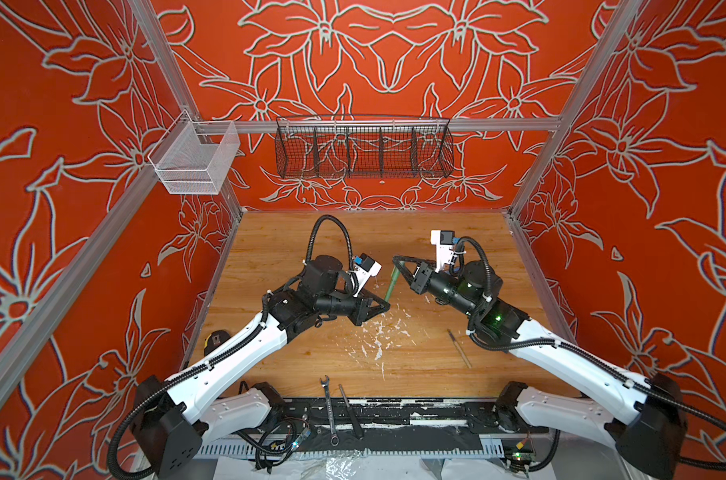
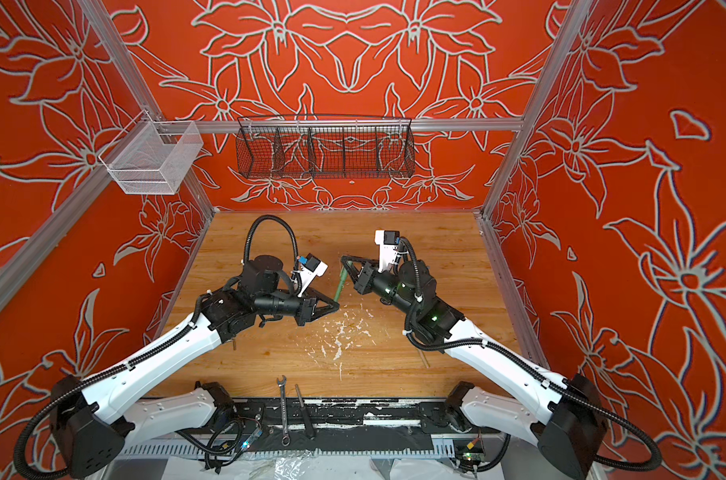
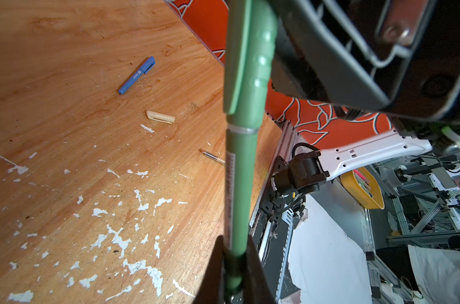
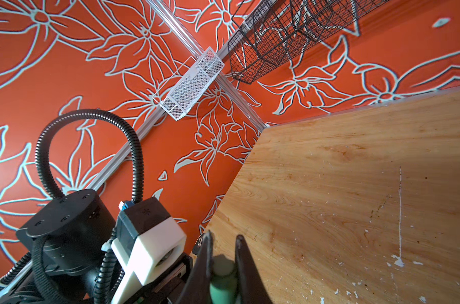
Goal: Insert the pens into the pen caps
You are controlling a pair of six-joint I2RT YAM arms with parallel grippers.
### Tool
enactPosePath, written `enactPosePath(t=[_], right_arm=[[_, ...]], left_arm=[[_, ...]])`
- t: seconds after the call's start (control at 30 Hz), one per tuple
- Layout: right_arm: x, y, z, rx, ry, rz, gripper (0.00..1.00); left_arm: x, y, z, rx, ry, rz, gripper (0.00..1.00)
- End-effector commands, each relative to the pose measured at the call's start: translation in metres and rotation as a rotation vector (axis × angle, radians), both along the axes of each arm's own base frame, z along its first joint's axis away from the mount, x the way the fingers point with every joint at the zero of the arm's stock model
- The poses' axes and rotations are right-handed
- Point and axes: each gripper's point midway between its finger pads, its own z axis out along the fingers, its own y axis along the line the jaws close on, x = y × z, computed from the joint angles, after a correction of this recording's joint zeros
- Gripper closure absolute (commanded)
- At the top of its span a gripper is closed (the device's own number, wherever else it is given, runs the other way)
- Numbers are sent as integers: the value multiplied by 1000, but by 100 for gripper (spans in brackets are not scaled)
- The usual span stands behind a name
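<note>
Capping underway: your left pincer (image 3: 235,240) clamps the thin green plastic pen (image 3: 240,184), right pincer (image 4: 224,236) clamps its stubby green cap (image 3: 254,65); looks seated, so let go.

1. green pen (image 3: 239,184): held up in the air, tilted, green cap (image 3: 252,60) on its end.
2. blue pen (image 3: 134,77): capped, lying flat.
3. tan cap (image 3: 160,117): loose, flat, near blue pen.
4. tan pen (image 3: 212,157): uncapped, flat, partly hidden.
</note>
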Motion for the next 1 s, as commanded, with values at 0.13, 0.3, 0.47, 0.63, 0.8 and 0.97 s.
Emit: enactPosePath(t=[0.13, 0.3, 0.47, 0.63, 0.8, 0.97], right_arm=[[-83, 37, -101, -152, 308, 330, 100], [-89, 33, -115, -166, 337, 323, 100], [-92, 21, -116, -182, 329, 291, 100], [-93, 18, -117, -135, 343, 276, 100], [-83, 4, -109, -66, 320, 175, 100], [-63, -28, -88, -132, 251, 17, 100]], left_arm=[[61, 10, 124, -259, -362, 239, 100], [67, 14, 128, -247, -371, 269, 100], [74, 20, 132, -262, -371, 303, 100], [83, 24, 138, -295, -367, 325, 100], [84, 13, 142, -348, -350, 267, 100], [62, 8, 111, -287, -231, 198, 100]])
